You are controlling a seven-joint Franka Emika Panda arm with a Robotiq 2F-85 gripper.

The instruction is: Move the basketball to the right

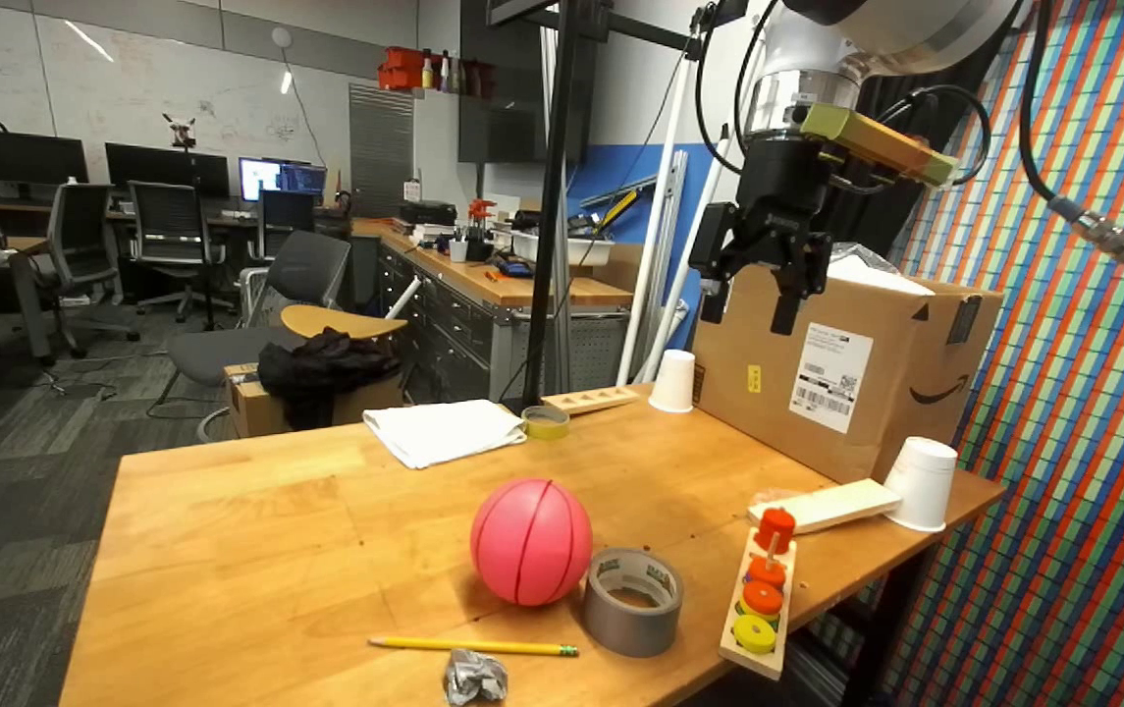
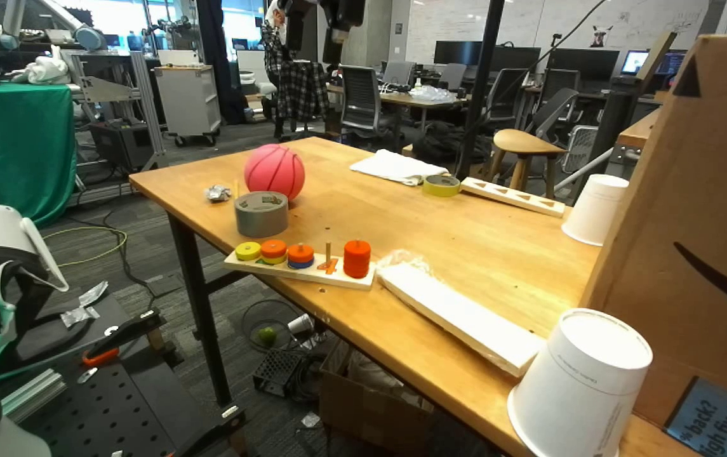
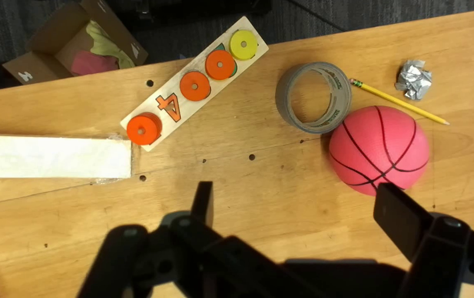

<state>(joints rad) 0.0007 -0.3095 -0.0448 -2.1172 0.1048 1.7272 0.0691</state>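
The basketball is a pinkish-red ball with dark seams. It rests on the wooden table right beside the grey tape roll; whether they touch is hard to tell. In an exterior view the ball stands behind the tape roll. In the wrist view the ball is at the right, partly overlapped by one finger. My gripper is open and empty, high above the table and apart from the ball. It also shows at the top of an exterior view and in the wrist view.
A pencil and a foil ball lie near the ball. A ring-stacking board sits at the table edge. A white board, white cups, a cardboard box, a white cloth and yellow tape are around.
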